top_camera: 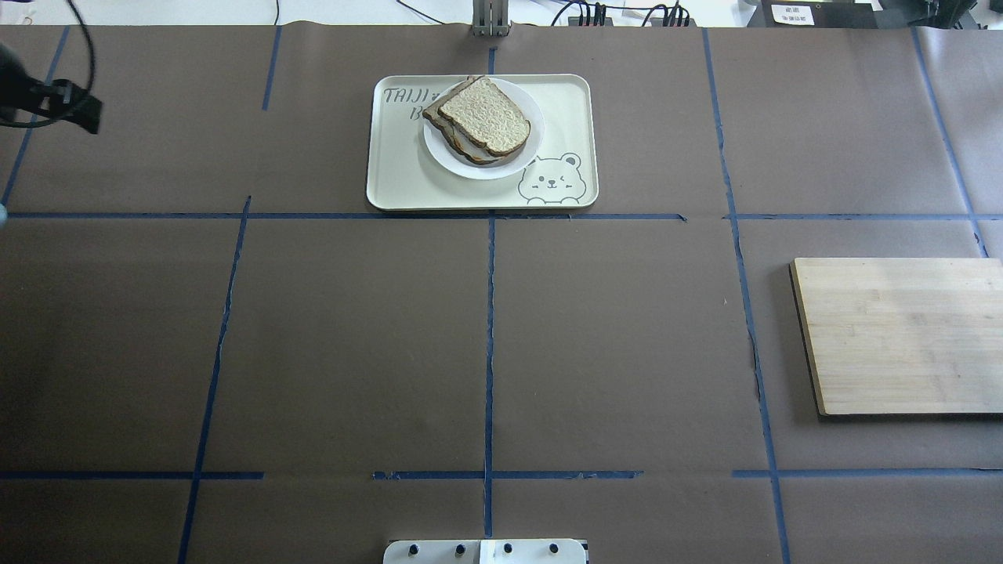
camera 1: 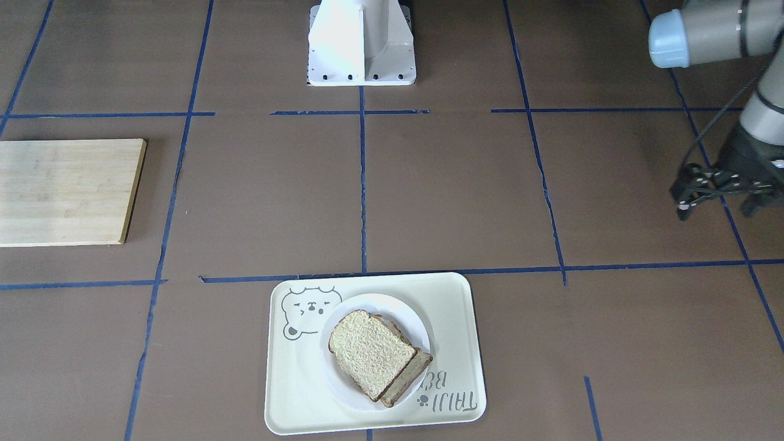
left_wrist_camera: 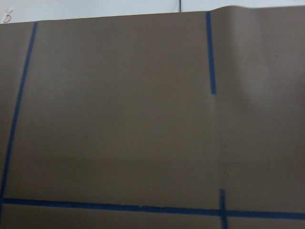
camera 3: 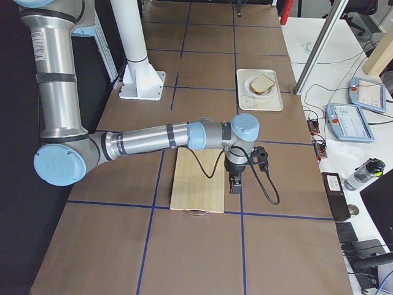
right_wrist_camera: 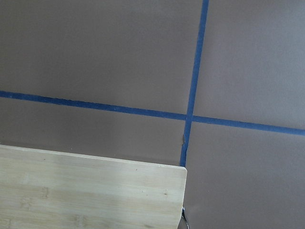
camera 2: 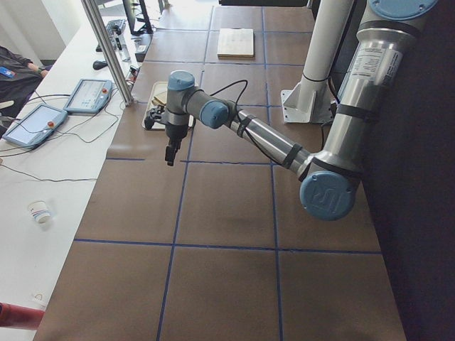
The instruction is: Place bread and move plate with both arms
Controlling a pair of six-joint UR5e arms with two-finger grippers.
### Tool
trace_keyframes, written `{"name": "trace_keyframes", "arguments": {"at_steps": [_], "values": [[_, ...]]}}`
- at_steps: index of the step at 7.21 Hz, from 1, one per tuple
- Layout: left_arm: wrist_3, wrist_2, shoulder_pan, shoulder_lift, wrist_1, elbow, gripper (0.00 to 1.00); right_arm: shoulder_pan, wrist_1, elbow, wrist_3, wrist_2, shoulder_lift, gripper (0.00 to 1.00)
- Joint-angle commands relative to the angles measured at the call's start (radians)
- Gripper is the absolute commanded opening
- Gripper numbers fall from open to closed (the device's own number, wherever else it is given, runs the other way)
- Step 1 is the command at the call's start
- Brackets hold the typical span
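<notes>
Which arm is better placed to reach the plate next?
Left, probably: the left claw hangs in the tray's row, nearer the plate; the right claw hovers beside the wooden board, farther off.

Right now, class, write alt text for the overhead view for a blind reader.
Two stacked bread slices sit on a white plate on a cream bear-print tray at the brown table's far centre. A wooden board lies at right; the left end effector shows at the upper-left edge.

Bare table (top_camera: 486,337) lies between the tray (top_camera: 400,172) and the wooden board (top_camera: 901,337), while the tray's rim loosely rings the plate (top_camera: 478,171).
</notes>
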Motion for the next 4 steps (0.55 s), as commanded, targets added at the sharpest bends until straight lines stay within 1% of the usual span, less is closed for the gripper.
{"name": "trace_keyframes", "arguments": {"at_steps": [1, 2, 3, 4], "values": [[0.338, -0.154, -0.162, 0.073, 0.000, 0.163, 1.00, 0.037, 0.001, 0.021, 0.001, 0.047, -0.062, 1.00], [0.470, -0.156, -0.208, 0.074, 0.000, 0.239, 1.00, 0.037, 0.001, 0.070, 0.007, 0.042, -0.095, 1.00], [0.512, -0.158, -0.222, 0.076, 0.001, 0.275, 1.00, 0.037, 0.001, 0.115, 0.008, 0.042, -0.141, 1.00], [0.531, -0.161, -0.233, 0.080, 0.001, 0.304, 1.00, 0.037, 0.001, 0.114, 0.008, 0.039, -0.148, 1.00]]}}
